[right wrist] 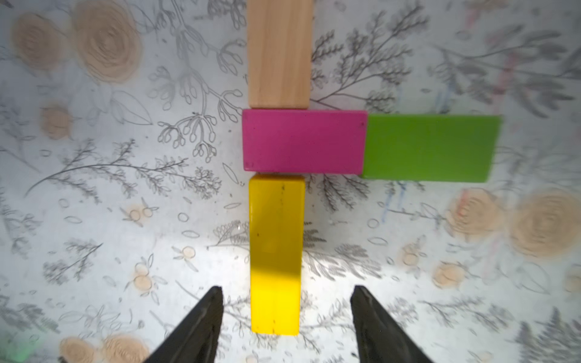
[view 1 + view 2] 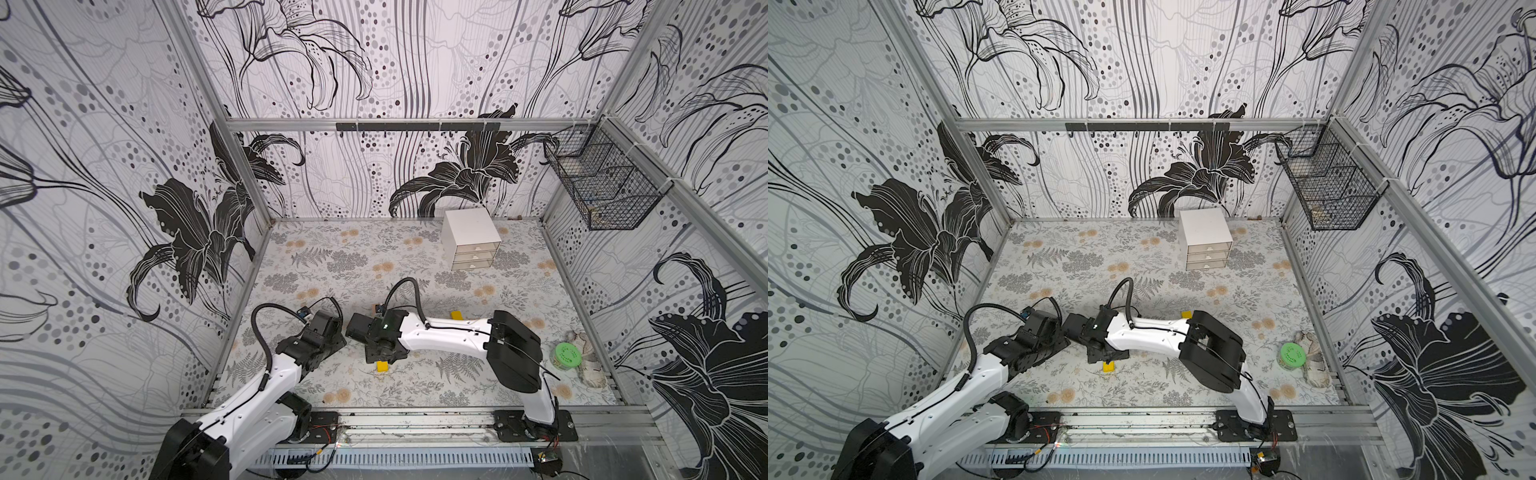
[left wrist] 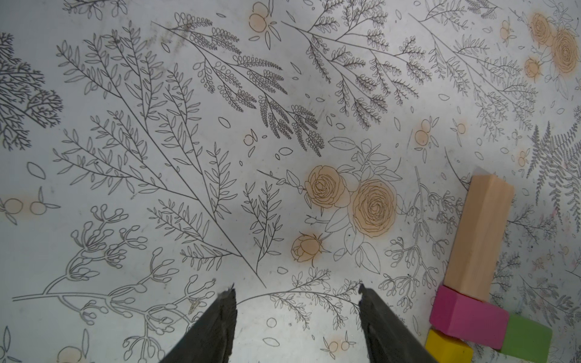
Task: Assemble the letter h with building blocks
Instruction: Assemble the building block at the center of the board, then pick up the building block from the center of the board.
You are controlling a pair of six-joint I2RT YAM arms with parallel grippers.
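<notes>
In the right wrist view a long tan block (image 1: 279, 53) and a long yellow block (image 1: 276, 251) butt against opposite long sides of a short pink block (image 1: 303, 141). A short green block (image 1: 430, 147) continues the pink one end to end. These joined blocks form part of the letter h. My right gripper (image 1: 286, 287) is open, its fingers astride the yellow block's near end with gaps on both sides. My left gripper (image 3: 296, 287) is open over bare mat, beside the tan block (image 3: 481, 235) and pink block (image 3: 468, 317). Another yellow block (image 2: 457, 315) lies apart, half hidden behind the right arm.
A white three-drawer box (image 2: 471, 239) stands at the back of the mat. A green-lidded jar (image 2: 566, 355) and a crumpled pale object (image 2: 588, 365) sit by the right wall. A wire basket (image 2: 602, 183) hangs on that wall.
</notes>
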